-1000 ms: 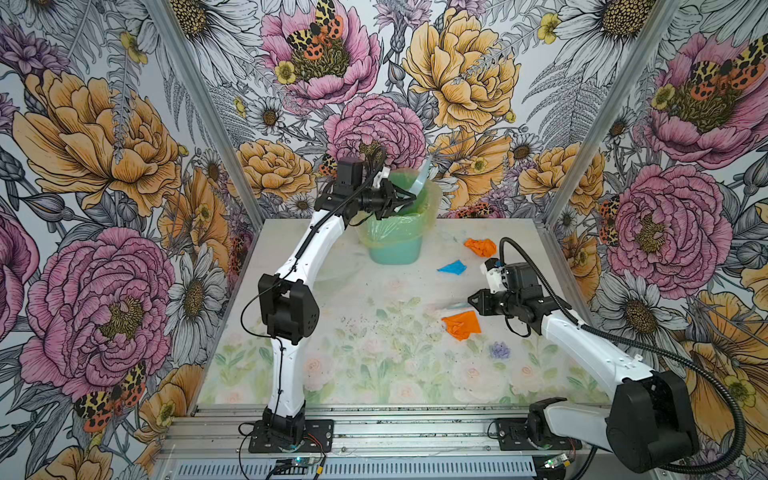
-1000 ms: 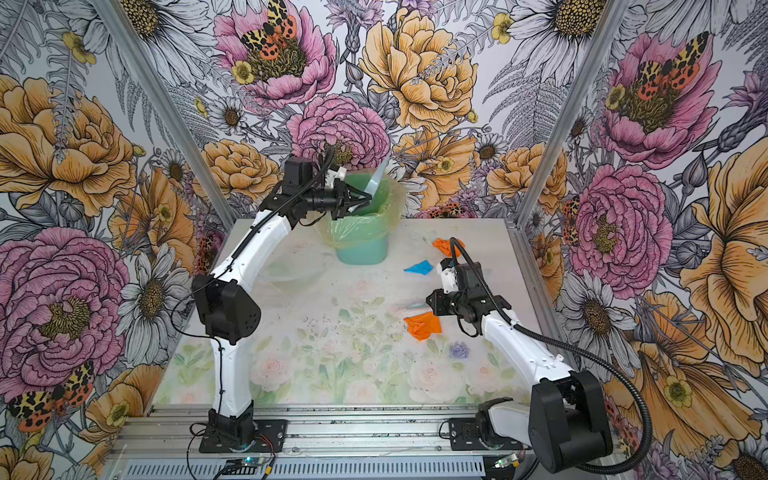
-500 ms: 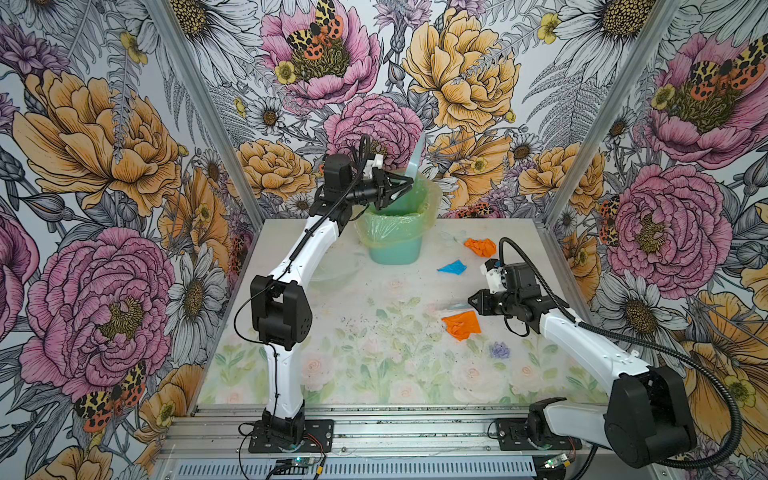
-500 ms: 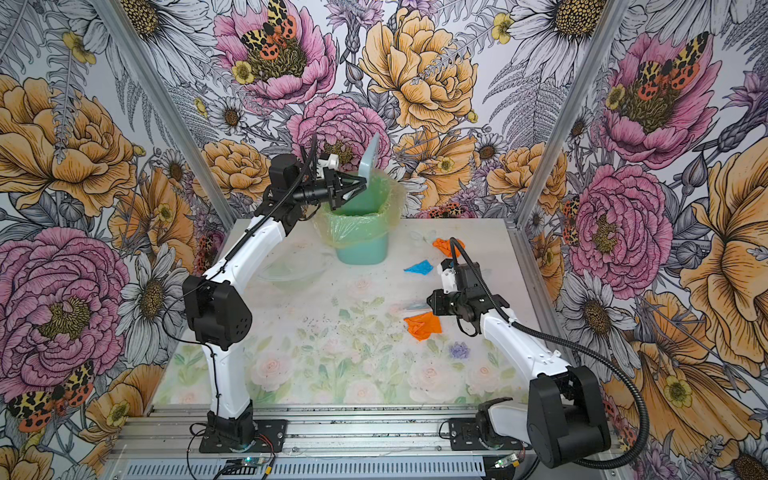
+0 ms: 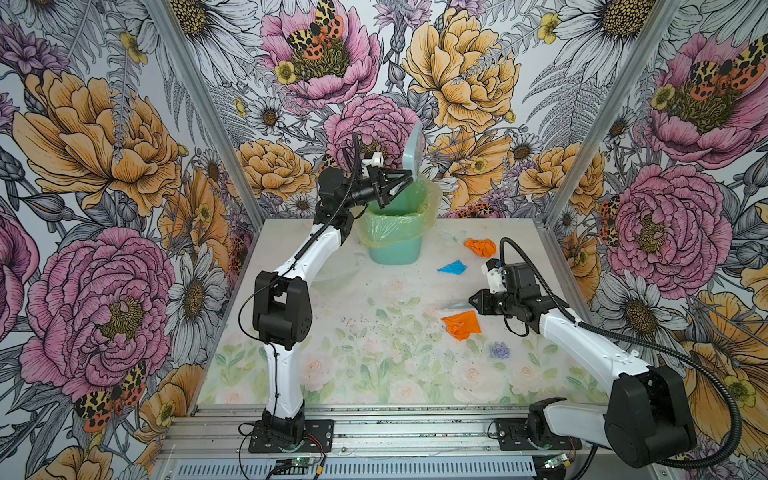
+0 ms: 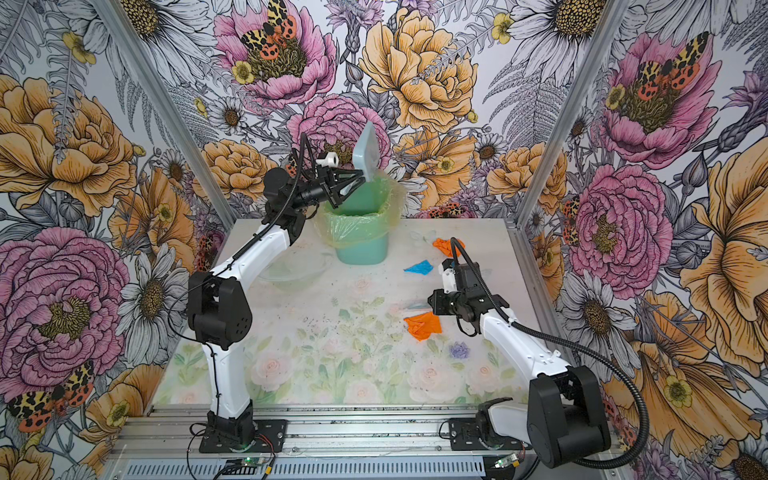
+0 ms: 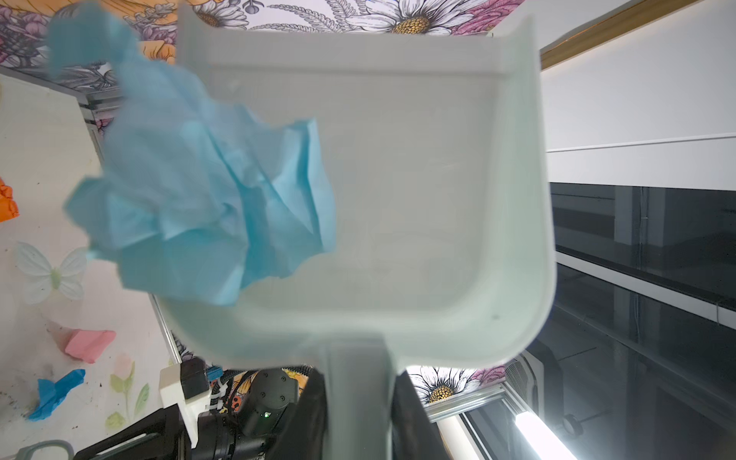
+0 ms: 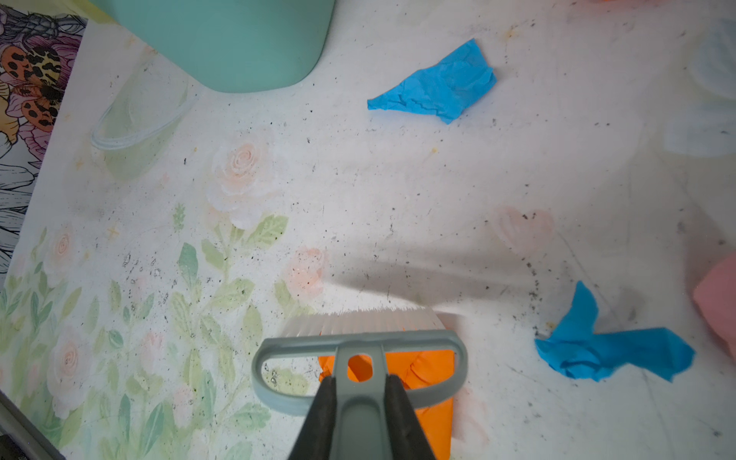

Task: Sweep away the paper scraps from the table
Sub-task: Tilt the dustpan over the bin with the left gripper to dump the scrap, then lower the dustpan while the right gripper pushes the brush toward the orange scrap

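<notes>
- One light-blue scrap of the paper scraps sits at the side lip of the dustpan. It is blurred and looks to be sliding off.
- The dustpan is tipped up steeply over the bin, which stands at the middle of the table's far edge.
- An orange scrap lies on the table toward the right edge, about midway along it.
- A blue scrap lies between the orange scrap and the bin, and an orange wad lies near the far right corner.
- The right wrist view shows another blue scrap and a pink one near the brush. I cannot find either in the top views.
- The left gripper is clamped on the dustpan's handle and holds it well above the table.
- The right gripper is clamped on the brush handle, low over the table. The brush head is over the orange scrap, with the bristles pointing toward the far edge. I cannot tell whether the bristles touch the surface.
- The step in hand looks like emptying one load into the bin while the brush waits. Several scraps remain, so the task seems roughly midway.
- The next move likely calls for bringing the dustpan back down and laying its lip flat on the table just beside the orange scrap, facing the bristles. The brush can then push the scrap in.
- The paper is thin and light, so a lifted lip or a fast stroke could send it skidding past.
</notes>
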Tool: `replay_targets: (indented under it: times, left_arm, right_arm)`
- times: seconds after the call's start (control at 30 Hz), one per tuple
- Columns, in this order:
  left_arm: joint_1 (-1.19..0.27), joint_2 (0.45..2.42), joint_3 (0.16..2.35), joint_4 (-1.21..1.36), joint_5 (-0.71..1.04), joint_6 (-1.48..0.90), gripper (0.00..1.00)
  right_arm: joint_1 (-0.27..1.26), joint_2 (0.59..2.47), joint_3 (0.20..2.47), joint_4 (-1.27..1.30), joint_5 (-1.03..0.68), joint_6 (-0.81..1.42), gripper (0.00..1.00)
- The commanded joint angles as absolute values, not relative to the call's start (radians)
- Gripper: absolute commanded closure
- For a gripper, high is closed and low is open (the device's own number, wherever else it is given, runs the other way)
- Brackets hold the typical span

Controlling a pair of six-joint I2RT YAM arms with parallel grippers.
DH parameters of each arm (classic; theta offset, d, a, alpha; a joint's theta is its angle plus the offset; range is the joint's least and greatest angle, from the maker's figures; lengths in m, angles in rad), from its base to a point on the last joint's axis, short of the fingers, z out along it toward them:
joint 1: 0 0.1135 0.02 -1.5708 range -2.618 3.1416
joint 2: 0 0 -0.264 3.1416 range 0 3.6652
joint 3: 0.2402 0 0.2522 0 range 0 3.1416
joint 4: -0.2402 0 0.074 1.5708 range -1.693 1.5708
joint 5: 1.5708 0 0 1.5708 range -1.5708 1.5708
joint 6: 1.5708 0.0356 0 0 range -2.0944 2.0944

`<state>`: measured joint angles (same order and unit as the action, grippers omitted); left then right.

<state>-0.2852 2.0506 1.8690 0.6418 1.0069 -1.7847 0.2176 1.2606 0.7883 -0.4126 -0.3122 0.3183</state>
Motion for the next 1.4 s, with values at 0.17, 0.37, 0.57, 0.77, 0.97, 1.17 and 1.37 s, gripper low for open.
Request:
replay_targets:
  times: [0.17, 0.37, 0.57, 0.77, 0.97, 1.17, 1.37]
  left_arm:
    - [-0.261, 2.063, 1.828, 0.89, 0.999, -1.947, 1.0]
    - [-0.246, 2.039, 1.797, 0.857, 1.009, -1.906, 1.0]
    - [-0.246, 1.961, 1.779, 0.511, 1.03, -1.57, 1.0]
    - [-0.275, 1.944, 1.737, 0.445, 0.986, -1.44, 1.0]
    - [-0.318, 1.956, 1.704, 0.418, 0.905, -1.298, 1.0]
    - [-0.355, 1.931, 1.801, 0.0, 0.784, -0.91, 1.0]
    - [-0.398, 1.866, 1.874, -0.391, 0.585, -0.554, 1.0]
  right_arm:
    - [0.234, 1.264, 0.804, -0.386, -0.283, 0.336, 1.0]
    - [0.244, 1.278, 0.809, -0.383, -0.275, 0.341, 1.0]
    - [0.249, 1.264, 0.815, -0.384, -0.274, 0.342, 1.0]
    - [0.245, 1.229, 0.865, -0.437, -0.262, 0.386, 1.0]
    - [0.24, 1.212, 0.975, -0.619, -0.31, 0.408, 1.0]
    - [0.233, 1.235, 1.044, -0.873, -0.433, 0.381, 1.0]
    - [0.235, 1.206, 1.018, -1.021, -0.39, 0.382, 1.0]
